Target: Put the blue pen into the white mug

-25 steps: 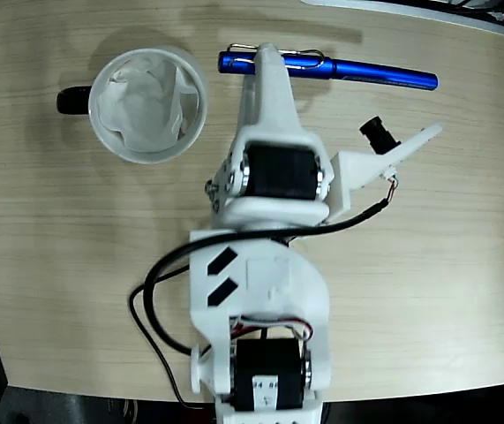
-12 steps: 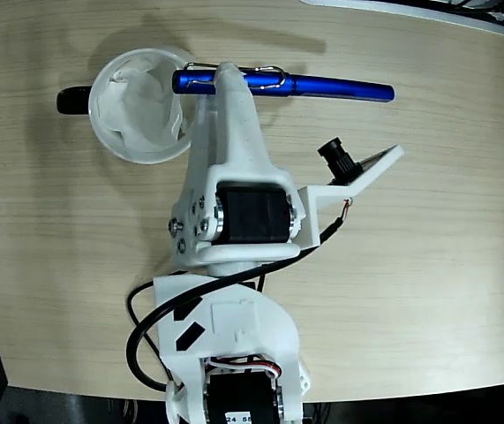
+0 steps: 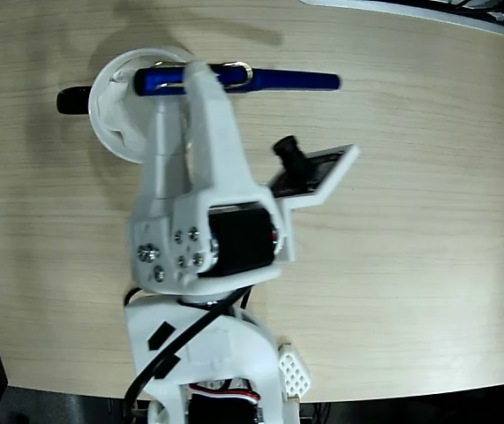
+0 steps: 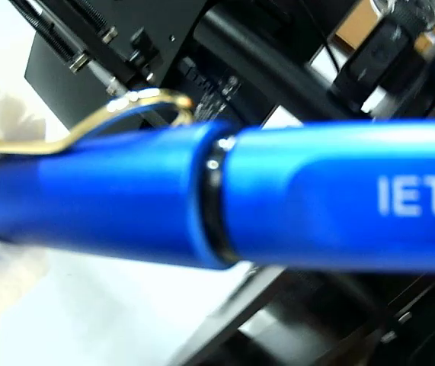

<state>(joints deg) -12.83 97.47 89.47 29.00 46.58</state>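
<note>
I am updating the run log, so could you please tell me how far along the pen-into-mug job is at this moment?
Done: the blue pen is off the table, gripped near its cap by the claw. In hand: it is held roughly level, with its cap end above the white mug. Left: the pen is not yet inside, so it still has to be tipped or lowered in and released.

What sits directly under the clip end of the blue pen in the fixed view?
The white mug lies below the blue pen, held in the gripper. The arm hides the right part of the mug's inside.
</note>
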